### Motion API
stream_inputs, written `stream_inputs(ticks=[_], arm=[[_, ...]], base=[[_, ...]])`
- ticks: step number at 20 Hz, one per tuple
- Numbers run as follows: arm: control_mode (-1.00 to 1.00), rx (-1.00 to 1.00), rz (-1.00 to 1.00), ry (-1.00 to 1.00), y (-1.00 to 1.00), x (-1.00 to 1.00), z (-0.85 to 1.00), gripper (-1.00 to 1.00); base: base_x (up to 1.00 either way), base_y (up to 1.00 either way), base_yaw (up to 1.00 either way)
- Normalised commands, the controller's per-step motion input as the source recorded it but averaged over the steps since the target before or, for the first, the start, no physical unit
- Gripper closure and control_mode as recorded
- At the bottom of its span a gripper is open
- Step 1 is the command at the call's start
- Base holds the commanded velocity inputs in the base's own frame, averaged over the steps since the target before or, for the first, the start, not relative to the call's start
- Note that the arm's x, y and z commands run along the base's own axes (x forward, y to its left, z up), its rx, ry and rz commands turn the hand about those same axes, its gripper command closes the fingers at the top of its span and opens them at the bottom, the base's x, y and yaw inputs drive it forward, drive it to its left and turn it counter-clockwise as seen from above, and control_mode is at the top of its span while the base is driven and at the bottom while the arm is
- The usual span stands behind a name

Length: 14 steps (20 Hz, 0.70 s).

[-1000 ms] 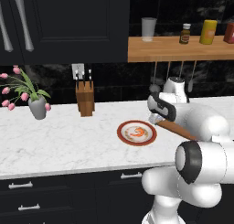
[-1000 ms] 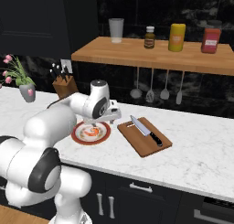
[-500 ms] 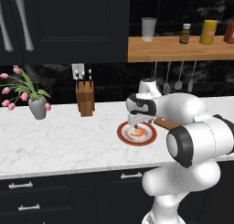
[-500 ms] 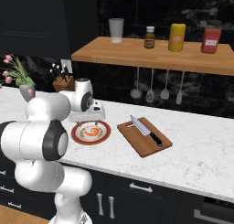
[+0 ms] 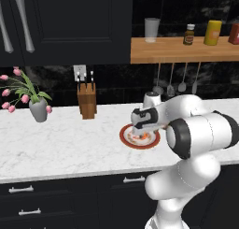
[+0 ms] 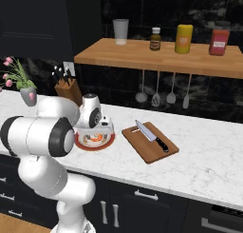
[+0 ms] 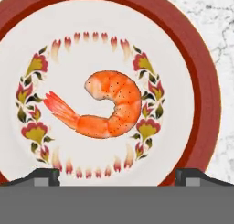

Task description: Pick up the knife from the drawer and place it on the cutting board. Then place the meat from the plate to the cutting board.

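Note:
The meat, a curved orange-pink shrimp, lies in the middle of the plate, which has a reddish-brown rim and a cream centre. My gripper hangs open just above the plate, with both fingertips apart from the meat and nothing between them. From the side, the gripper points down over the plate. The knife rests along the brown cutting board, to the right of the plate. The drawer is hidden; the black fronts below the counter are shut.
A wooden knife block and a pink flower pot stand at the back left of the marble counter. A wall shelf carries a cup and jars, and utensils hang under it.
The arm has swung from the cutting board's side across to the plate, and the hand has come down over the meat. The gripper has stayed open.

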Motion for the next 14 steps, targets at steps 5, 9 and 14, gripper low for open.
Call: stream_inputs(ticks=[5, 9, 14], arm=[[-1.0, 0.02, -0.1, 0.06, 0.16, 0.42, -0.01, -1.0], [-1.0, 0.0, -0.09, 0.06, 0.02, 0.36, -0.06, -1.0], [-1.0, 0.0, -0.1, 0.0, 0.02, 0.02, -0.53, -1.0]], base=[[0.0, 0.0, 0.0], [0.0, 0.0, 0.0], [0.0, 0.0, 0.0]])
